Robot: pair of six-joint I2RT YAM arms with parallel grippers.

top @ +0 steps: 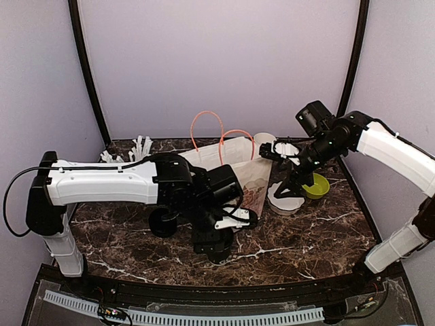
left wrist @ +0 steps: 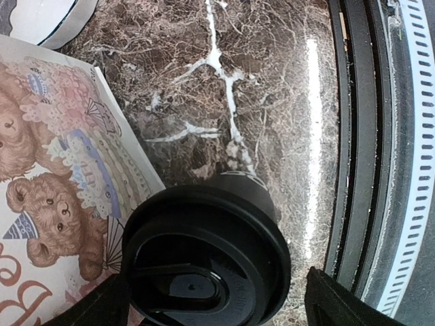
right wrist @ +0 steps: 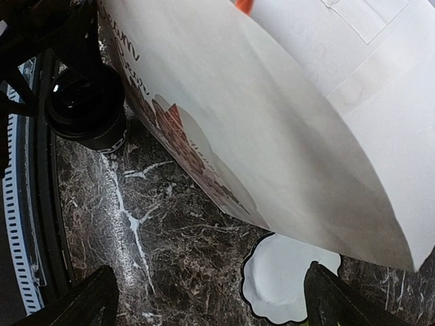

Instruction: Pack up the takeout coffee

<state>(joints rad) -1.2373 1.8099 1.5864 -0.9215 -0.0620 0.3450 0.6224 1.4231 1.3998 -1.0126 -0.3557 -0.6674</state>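
At the near middle of the bench [top: 319, 234], the left tool [left wrist: 217, 302] hangs mouth-down with its jaws spread wide, gripping nothing. Straight beneath it, between the two fingers, stands the takeout coffee [left wrist: 204, 268], a black cup with its black lid on. One finger sits close by the lid's rim, and the other is clear of it. My guess is that the tool is lined up this way to close round the cup and lift it. Just beside the cup, a paper bag [left wrist: 47, 176] printed with teddy bears slopes toward it, with its orange handles [top: 207, 129] up at the back. Across the bench, the right tool [right wrist: 211, 302], jaws also wide and holding nothing, hovers at the bag's plain white side, probably placed to steady or open it. A white scalloped plate [right wrist: 285, 285] lies on the bench below it.
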